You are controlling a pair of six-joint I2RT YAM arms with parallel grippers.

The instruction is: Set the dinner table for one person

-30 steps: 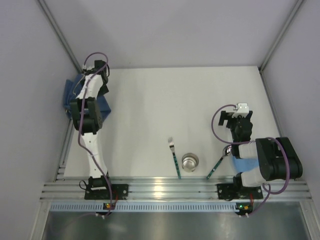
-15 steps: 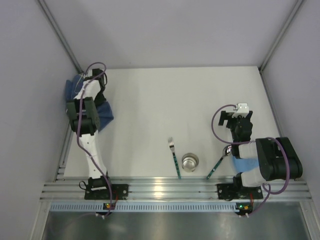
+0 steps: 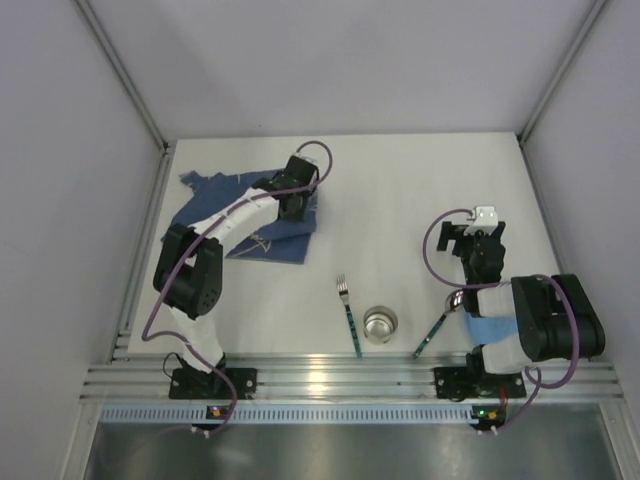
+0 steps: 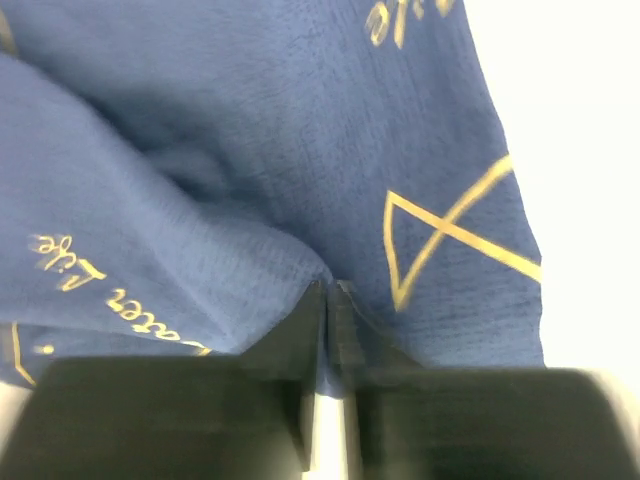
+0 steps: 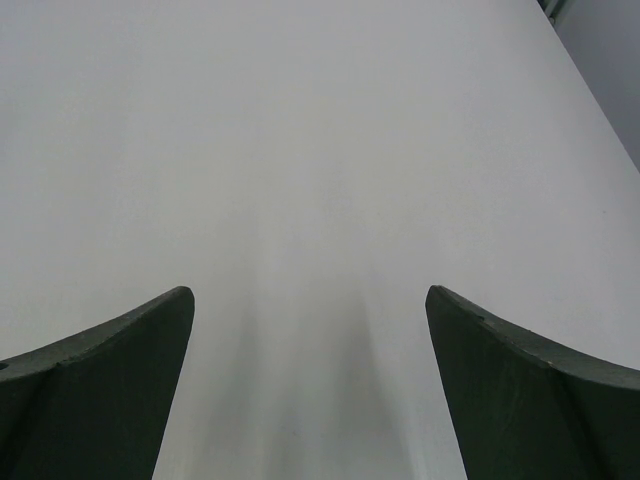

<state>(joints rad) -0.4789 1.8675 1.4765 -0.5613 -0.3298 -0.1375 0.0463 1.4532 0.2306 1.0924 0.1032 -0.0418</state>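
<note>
Left gripper [image 4: 327, 295] pinched on blue mat [image 3: 265, 245]; right gripper [image 5: 310, 300] spread wide.
Dinner table [image 3: 400, 180] runs from aluminium rail [image 3: 330, 378] at near edge to far walls. Just past rail, in a row: fork [image 3: 349, 315], small metal cup [image 3: 380, 324] close beside it, spoon [image 3: 437, 327] angled toward right arm. Right fingers far apart, over bare tabletop, holding nothing. Farther, left of centre, mat lies rumpled, gold markings showing; left fingertips closed on a raised fold of it.
</note>
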